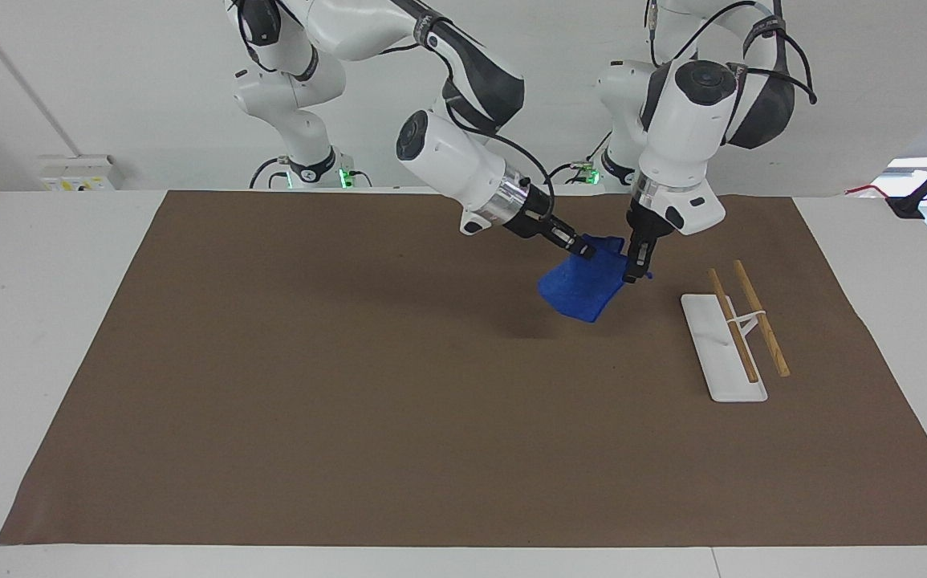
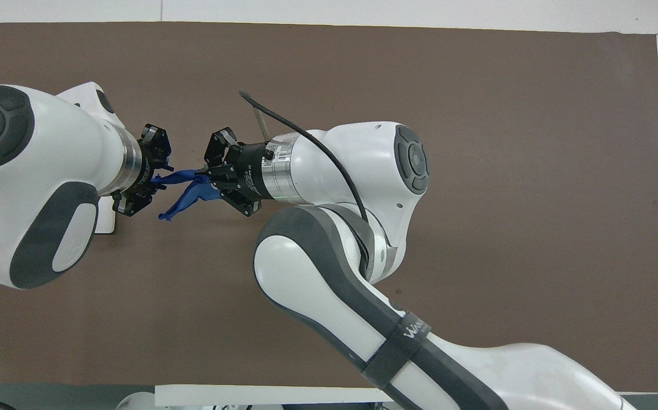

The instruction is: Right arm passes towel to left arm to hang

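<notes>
Beside the rack point(image 1: 724, 347), the right gripper point(image 1: 583, 252) pinches the hanging towel point(image 1: 579, 289); overhead, the left gripper point(image 2: 155, 177) straddles its corner, closure unclear.

The strap point(image 2: 400, 341) around the right arm point(image 2: 329, 267) carries partly legible lettering, apparently "WAN"; nothing else is readable.

Matt blue cloth towel point(image 1: 583, 289); wooden rods point(image 1: 748, 319) on smooth white base point(image 1: 716, 353).
</notes>
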{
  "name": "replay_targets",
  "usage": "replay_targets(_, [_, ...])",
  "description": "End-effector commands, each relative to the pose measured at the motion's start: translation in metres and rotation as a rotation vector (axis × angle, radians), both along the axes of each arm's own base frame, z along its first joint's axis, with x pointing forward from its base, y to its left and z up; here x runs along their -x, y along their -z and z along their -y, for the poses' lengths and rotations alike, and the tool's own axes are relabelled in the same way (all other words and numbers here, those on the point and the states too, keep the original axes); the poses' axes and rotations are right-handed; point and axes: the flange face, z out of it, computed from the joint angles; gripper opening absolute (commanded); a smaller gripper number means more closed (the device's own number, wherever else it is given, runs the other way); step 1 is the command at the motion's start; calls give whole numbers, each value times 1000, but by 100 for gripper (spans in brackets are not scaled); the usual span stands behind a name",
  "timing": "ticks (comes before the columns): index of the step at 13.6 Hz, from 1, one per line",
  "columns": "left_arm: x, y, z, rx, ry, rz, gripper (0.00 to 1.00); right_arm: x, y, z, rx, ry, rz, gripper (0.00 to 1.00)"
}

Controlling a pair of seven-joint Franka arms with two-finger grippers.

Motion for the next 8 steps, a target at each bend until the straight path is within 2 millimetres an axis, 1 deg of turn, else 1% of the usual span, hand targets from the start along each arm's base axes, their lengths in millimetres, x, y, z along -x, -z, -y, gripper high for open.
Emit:
replay_targets(1, [4,2,-2,15,-9,1,0,2,2,2,-10,21,-3,0])
replay_targets(4, [1,3,-4,17,-14,0,0,2,2,1,-10,19,-3,1])
replay_targets(5, [0,1,-5,17,-15,4,0,3,2,1,-6,15,1,7])
replay_targets(6, [-1,-1,-5,18,-18,6,0,2,2,2,-2,10,5,50])
replay_targets(7, [-3,-4,-5,19,-20,8,0,3,1,2,14,-15,32,99])
replay_targets(8, [-5,-8,-5,19,-20,9,0,0,1,7,55,-56,86,100])
